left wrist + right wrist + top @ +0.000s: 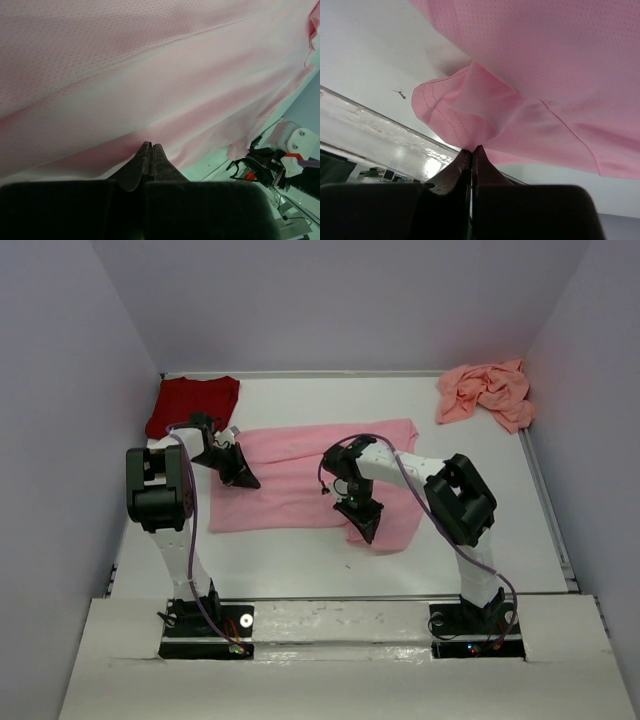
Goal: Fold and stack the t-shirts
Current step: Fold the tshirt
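The light pink t-shirt (300,475) lies spread across the middle of the table. My left gripper (243,476) is at its left edge, jaws shut, with the fingertips on the cloth just inside the edge. My right gripper (365,523) is at the shirt's near right corner, shut on a bunched fold of the pink cloth (465,115) that gathers at its tips (472,148). The dark red t-shirt (195,403) lies folded at the back left. At the back right, the salmon-pink t-shirt (487,392) sits crumpled.
Grey walls enclose the table on three sides. A raised white ledge (340,625) runs along the near edge by the arm bases. The right arm (280,155) shows at the right of the left wrist view.
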Tool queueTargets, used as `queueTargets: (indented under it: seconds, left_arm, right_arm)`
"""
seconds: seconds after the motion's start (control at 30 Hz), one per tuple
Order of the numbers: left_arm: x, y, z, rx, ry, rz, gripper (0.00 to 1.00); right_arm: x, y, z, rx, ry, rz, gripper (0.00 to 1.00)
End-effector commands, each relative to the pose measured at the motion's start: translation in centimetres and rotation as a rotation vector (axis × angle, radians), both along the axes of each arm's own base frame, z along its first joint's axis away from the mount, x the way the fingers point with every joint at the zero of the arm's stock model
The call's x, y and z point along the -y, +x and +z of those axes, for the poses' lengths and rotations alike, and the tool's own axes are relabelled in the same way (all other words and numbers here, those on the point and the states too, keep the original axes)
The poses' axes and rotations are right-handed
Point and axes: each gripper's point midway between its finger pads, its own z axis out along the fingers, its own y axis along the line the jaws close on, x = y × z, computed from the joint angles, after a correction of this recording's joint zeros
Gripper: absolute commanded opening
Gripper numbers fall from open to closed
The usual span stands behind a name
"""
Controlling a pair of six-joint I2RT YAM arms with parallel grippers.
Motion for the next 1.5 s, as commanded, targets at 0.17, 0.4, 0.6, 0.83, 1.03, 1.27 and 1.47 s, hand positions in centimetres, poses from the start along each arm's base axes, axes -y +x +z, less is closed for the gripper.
queueTargets:
  seconds: [0.17, 0.4, 0.6, 0.83, 1.03, 1.27, 1.47]
  left_arm:
    - [0.1, 0.5, 0.6, 0.004, -0.011, -0.013, 0.0]
    - [0.1, 0.3, 0.4, 0.001, -0.008, -0.015, 0.0]
    - [0.0, 0.4, 0.5, 0.001, -0.007, -0.013, 0.0]
    - [0.0, 0.4, 0.3, -0.003, -0.007, -0.013, 0.0]
    - [0.0, 0.5, 0.2, -0.009, -0.006, -0.014, 0.0]
    - [0.0, 0.6, 0.1, -0.011, -0.003, -0.015, 0.0]
    - [-0.1, 0.6, 0.0, -0.014, -0.001, -0.015, 0.0]
  right_arm:
    - [-1.8, -1.2, 3.2, -0.06, 0.124, -0.041, 0.0]
    - [-1.5, 1.2, 3.3, -0.029, 0.162, -0.147, 0.0]
    - [-0.3, 3.5, 3.5, 0.03, 0.149, -0.191, 0.0]
    - [0.6, 5.4, 3.5, 0.101, 0.117, -0.2, 0.0]
    - [-0.6, 7.1, 3.5, 0.138, 0.17, -0.209, 0.0]
    - [-1.6, 8.5, 3.3, 0.184, 0.217, -0.208, 0.0]
    - [-0.9, 9.3, 1.9, 0.222, 0.162, -0.204, 0.0]
